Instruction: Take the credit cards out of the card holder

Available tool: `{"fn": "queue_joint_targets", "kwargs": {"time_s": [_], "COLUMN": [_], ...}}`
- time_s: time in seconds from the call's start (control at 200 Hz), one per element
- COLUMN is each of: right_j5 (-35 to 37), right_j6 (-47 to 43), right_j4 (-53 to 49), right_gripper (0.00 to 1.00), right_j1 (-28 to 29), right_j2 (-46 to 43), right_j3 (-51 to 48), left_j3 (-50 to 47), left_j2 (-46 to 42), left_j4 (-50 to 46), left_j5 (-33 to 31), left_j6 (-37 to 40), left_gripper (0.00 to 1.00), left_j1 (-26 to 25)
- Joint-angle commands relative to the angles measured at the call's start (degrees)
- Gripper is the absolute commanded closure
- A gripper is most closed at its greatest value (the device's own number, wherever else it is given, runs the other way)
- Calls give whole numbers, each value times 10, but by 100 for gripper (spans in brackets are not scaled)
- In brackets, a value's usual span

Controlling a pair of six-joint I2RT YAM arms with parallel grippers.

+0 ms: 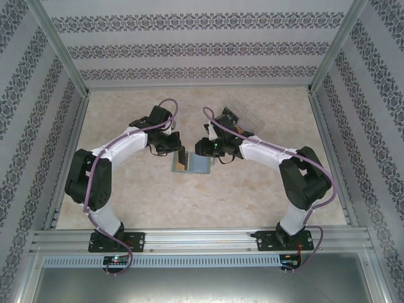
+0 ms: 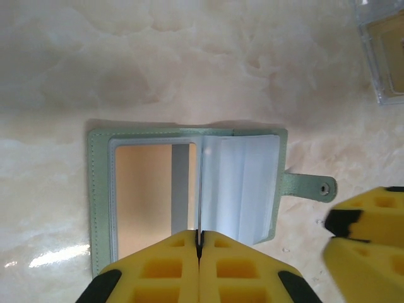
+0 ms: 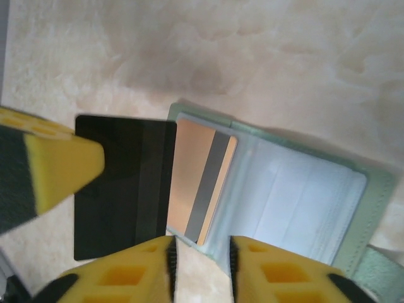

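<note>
The grey-green card holder [image 1: 201, 165] lies open on the table between both arms. A golden-yellow credit card [image 2: 145, 189] with a grey stripe sits behind the clear window of its left panel. The right panel carries pale clear sleeves [image 2: 243, 189]. My left gripper [image 2: 199, 238] is shut on a thin flat leaf [image 3: 123, 189] standing on edge over the holder. It looks dark from the right wrist, and I cannot tell whether it is a card or a sleeve. My right gripper [image 3: 202, 243] is open above the holder's [image 3: 379, 189] far edge, nothing between its jaws.
A clear plastic box [image 1: 246, 117] lies on the table behind the right arm, and its corner [image 2: 382, 50] has something golden inside. The holder's snap tab [image 2: 309, 186] sticks out toward the right gripper's fingers [image 2: 372, 211]. Patterned walls enclose the marble-look tabletop [image 1: 145, 196].
</note>
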Motion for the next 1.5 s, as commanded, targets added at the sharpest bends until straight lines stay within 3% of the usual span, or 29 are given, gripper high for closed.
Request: {"fn": "queue_joint_targets", "kwargs": {"time_s": [0.0, 0.15, 0.4, 0.729, 0.949, 1.139, 1.414, 1.499], "right_j5": [-60, -125, -241, -299, -303, -311, -311, -305], "right_j6": [26, 69, 205, 309, 366, 390, 380, 345], "right_j4": [60, 104, 276, 383, 450, 486, 480, 457], "right_gripper": [61, 46, 27, 29, 38, 52, 86, 99], "right_j1": [-13, -47, -94, -97, -89, -78, -75, -76], "right_j2": [-47, -74, -66, -43, -29, -18, -23, -27], "right_j3": [-25, -33, -41, 0, -11, -16, -23, -23], "left_j3": [-6, -13, -23, -60, -76, -92, -105, -97], "left_j2": [-46, -82, -134, -141, -148, -161, -187, -200], "left_j4": [17, 78, 205, 369, 405, 405, 388, 320], "left_j5": [9, 72, 185, 256, 273, 275, 271, 242], "left_j6": [-19, -75, -175, -304, -328, -331, -324, -294], "left_gripper": [94, 94, 95, 96, 96, 96, 94, 82], "left_j1": [6, 12, 50, 95, 99, 99, 100, 101]}}
